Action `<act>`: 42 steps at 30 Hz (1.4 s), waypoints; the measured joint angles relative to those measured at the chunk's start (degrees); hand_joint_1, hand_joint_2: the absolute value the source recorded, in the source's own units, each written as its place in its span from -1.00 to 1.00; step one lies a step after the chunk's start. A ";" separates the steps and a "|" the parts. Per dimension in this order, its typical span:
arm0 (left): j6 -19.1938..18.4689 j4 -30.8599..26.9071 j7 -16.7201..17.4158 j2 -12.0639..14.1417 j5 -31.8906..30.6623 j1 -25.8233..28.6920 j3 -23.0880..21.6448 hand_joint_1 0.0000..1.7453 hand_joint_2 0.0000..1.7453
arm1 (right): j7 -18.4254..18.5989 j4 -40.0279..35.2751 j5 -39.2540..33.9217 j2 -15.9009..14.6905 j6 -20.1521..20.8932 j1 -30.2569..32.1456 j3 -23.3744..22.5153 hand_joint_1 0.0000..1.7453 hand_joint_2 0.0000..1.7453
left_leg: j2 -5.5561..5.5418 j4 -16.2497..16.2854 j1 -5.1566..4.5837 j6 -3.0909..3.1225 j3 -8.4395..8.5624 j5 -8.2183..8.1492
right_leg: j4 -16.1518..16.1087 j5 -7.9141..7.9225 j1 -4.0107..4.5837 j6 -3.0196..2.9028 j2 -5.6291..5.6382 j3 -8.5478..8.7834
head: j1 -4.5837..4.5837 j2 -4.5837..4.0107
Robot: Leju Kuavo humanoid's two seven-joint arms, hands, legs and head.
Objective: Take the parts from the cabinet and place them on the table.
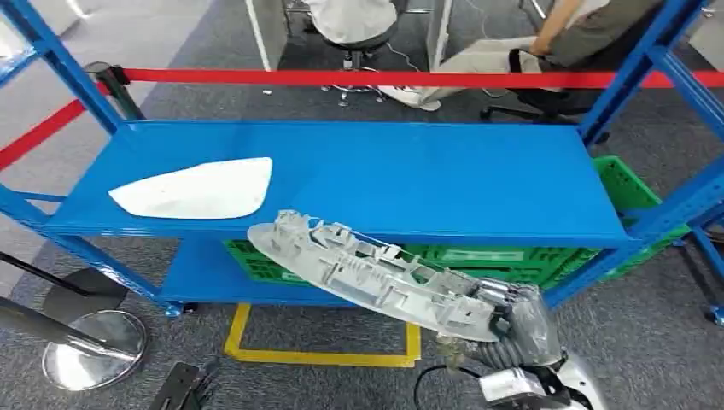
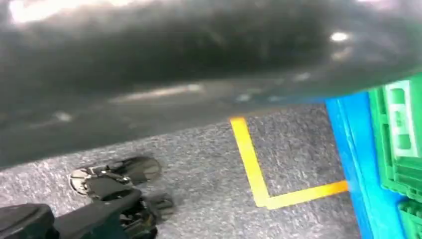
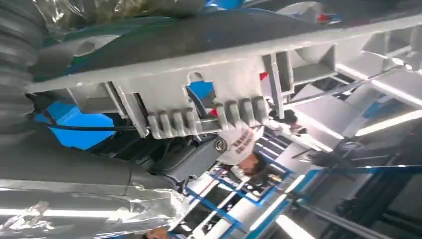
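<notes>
Head view: a long grey ribbed plastic trim part [image 1: 376, 273] is gripped at one end by the right hand [image 1: 510, 318], in front of the blue metal shelf [image 1: 410, 179]. The left hand is empty. It should be kept level and carried clear of the shelf edge.

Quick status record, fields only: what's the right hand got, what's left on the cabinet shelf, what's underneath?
right hand: grips one end of the long grey ribbed part, held out in front of the shelf edge
top shelf: one flat white part lying near its left end
lower shelf: green crate
floor: yellow tape outline
background: red barrier tape, seated people behind it
</notes>
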 joint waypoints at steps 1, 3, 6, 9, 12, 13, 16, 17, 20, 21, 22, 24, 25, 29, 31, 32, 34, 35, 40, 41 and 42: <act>0.00 0.00 0.02 0.00 0.00 0.08 -0.20 -1.00 -1.00 | -0.15 0.00 -0.02 0.00 0.00 -0.06 0.02 0.88 1.00 | -0.01 0.10 0.03 -0.03 -0.08 -0.02 | 4.68 -2.16 -0.15 0.17 -0.03 -2.16 | 0.02 -0.02; 0.09 0.00 0.02 -0.07 0.20 0.38 -0.48 -1.00 -1.00 | -0.26 0.06 0.09 0.00 -0.09 0.12 0.06 0.88 1.00 | -0.13 0.23 0.06 -0.26 -0.18 -0.18 | 12.21 -4.56 -0.56 0.71 -0.05 -6.00 | -0.04 -0.02; 0.11 0.00 0.02 -0.13 0.31 0.57 -0.61 -1.00 -1.00 | -0.33 0.15 0.24 0.00 -0.11 0.17 0.09 0.88 1.00 | -0.70 1.26 0.78 -1.50 -0.21 -0.92 | 4.52 1.15 -1.29 1.61 -0.08 -2.33 | 0.00 -0.02; 0.13 0.00 0.02 0.31 0.31 0.45 -0.63 -1.00 -1.00 | -0.35 0.26 0.37 0.00 -0.13 0.04 0.24 0.88 1.00 | -1.26 4.18 0.97 -3.38 -1.38 -2.41 | -2.64 2.12 -1.37 1.19 1.15 1.82 | 0.66 -0.02; 0.13 0.00 -0.02 0.26 0.31 0.69 -0.65 -1.00 -1.00 | -0.39 0.33 0.42 0.00 -0.18 0.21 0.28 0.88 1.00 | -1.39 4.10 1.20 -3.59 -1.63 -2.16 | -1.74 2.02 -0.98 -0.18 0.79 1.29 | -0.09 -0.02; 0.13 0.00 0.00 0.26 0.33 0.73 -0.65 -1.00 -1.00 | -0.39 0.33 0.44 0.00 -0.18 0.22 0.31 0.88 1.00 | -1.32 4.37 1.41 -3.93 -1.75 -2.65 | -1.81 2.11 -1.24 -0.63 0.60 1.34 | -0.13 -0.02; 0.13 0.00 -0.02 0.22 0.33 0.56 -0.65 -1.00 -1.00 | -0.44 0.31 0.44 0.00 -0.18 0.20 0.33 0.88 1.00 | -0.62 14.12 1.41 -4.54 -6.05 -8.46 | -1.83 2.03 -1.11 -1.42 -0.01 1.30 | -0.46 -0.02; 0.13 0.00 0.00 0.20 0.33 0.60 -0.65 -1.00 -1.00 | -0.41 0.31 0.44 0.00 -0.17 0.20 0.33 0.88 1.00 | -0.55 19.45 1.41 -4.59 -8.50 -10.76 | -1.83 1.98 -1.05 -1.50 -0.29 1.29 | -0.48 -0.02; 0.13 0.00 0.00 0.15 0.33 0.87 -0.65 -1.00 -1.00 | -0.41 0.33 0.37 0.00 -0.13 0.21 0.35 0.88 1.00 | -0.52 22.23 1.38 -4.20 -10.11 -9.61 | -1.82 1.89 -0.83 -1.62 -0.81 1.36 | -0.48 -0.02; 0.13 0.00 0.00 0.17 0.35 0.85 -0.65 -1.00 -1.00 | -0.43 0.33 0.07 0.00 0.00 0.21 0.39 0.88 1.00 | -0.47 18.17 1.32 -3.83 -8.27 -6.91 | -1.83 1.86 -0.76 -1.62 -1.07 1.47 | -0.50 -0.02; 0.13 0.00 0.00 0.20 0.39 0.81 -0.65 -1.00 -1.00 | -0.54 0.31 -0.35 0.00 0.15 0.20 0.39 0.88 1.00 | -0.08 12.65 1.14 -3.35 -5.62 -3.98 | -1.83 1.81 -0.72 -1.61 -1.35 1.67 | -0.48 -0.02; 0.13 0.00 0.04 0.22 0.48 0.59 -0.70 -1.00 -1.00 | -1.09 0.28 -0.74 0.00 0.46 0.17 0.39 0.88 1.00 | 3.31 5.73 0.12 -2.65 -2.48 -2.45 | -1.75 1.60 -0.29 -1.28 -1.75 1.72 | -0.50 -0.02; 0.13 0.00 0.04 0.20 0.52 0.40 -0.76 -1.00 -1.00 | -1.38 0.28 -0.76 0.00 0.55 0.14 0.39 0.88 1.00 | 2.89 4.99 0.09 -2.57 -2.48 -2.64 | -1.71 1.68 -0.25 -1.05 -1.94 1.35 | -0.61 -0.02; 0.15 0.00 0.22 0.13 0.83 0.62 -1.07 -1.00 -1.00 | -1.64 0.24 -0.46 0.00 0.52 0.13 0.48 0.88 1.00 | 1.41 4.08 0.41 -1.86 -2.37 -1.86 | -1.57 0.97 -0.49 0.18 -2.72 1.35 | -0.52 0.00; 0.18 0.00 0.28 0.00 0.85 0.44 -1.27 -1.00 -1.00 | -1.90 0.22 -0.42 0.00 0.48 0.17 0.59 0.88 1.00 | 0.51 4.09 0.44 -1.41 -2.51 -1.71 | 4.90 -2.84 -0.40 0.09 -0.93 -1.63 | -0.09 -0.02; 0.22 0.00 0.35 0.02 0.90 0.48 -1.40 -1.00 -1.00 | -1.97 0.22 -0.37 0.00 0.39 0.20 0.63 0.88 1.00 | 0.17 4.09 0.28 -1.28 -2.56 -1.72 | 9.65 -4.94 -0.39 0.15 -0.58 -3.88 | -0.04 -0.02; 0.39 0.00 0.57 -0.04 0.92 0.61 -1.64 -1.00 -1.00 | -1.99 0.26 -0.33 0.00 0.31 0.25 0.66 0.88 1.00 | -0.73 4.12 -0.10 -1.08 -2.59 -1.69 | 15.90 -6.34 -0.27 0.06 -0.32 -7.20 | 0.00 -0.02; 0.46 0.00 0.81 -0.04 0.90 0.62 -1.81 -1.00 -1.00 | -2.01 0.28 -0.33 0.00 0.26 0.24 0.68 0.88 1.00 | -1.19 4.13 -0.21 -1.08 -2.54 -1.69 | 14.78 -4.96 -0.20 -0.09 -0.27 -6.84 | -0.07 -0.02; 0.81 0.00 1.05 -0.15 0.92 0.43 -2.08 -1.00 -1.00 | -2.27 0.24 -0.41 0.00 0.22 0.12 0.79 0.88 1.00 | -3.30 4.83 -0.59 -1.49 -2.99 -1.79 | -2.43 2.18 0.02 -1.37 2.37 1.45 | -0.13 0.00; 0.79 0.00 1.05 -0.15 0.94 0.47 -2.08 -1.00 -1.00 | -2.34 0.24 -0.42 0.00 0.22 0.18 0.85 0.88 1.00 | -3.52 4.74 -0.44 -1.87 -3.23 -1.56 | -2.22 2.22 0.19 -1.43 2.23 1.27 | -0.13 -0.02; 0.79 0.00 1.05 -0.13 0.92 0.63 -2.10 -1.00 -1.00 | -2.36 0.17 -0.39 -0.02 0.20 0.14 0.85 0.88 1.00 | -3.82 4.70 -0.25 -2.06 -3.28 -1.53 | -2.18 2.22 0.34 -1.47 2.01 1.30 | 0.02 0.00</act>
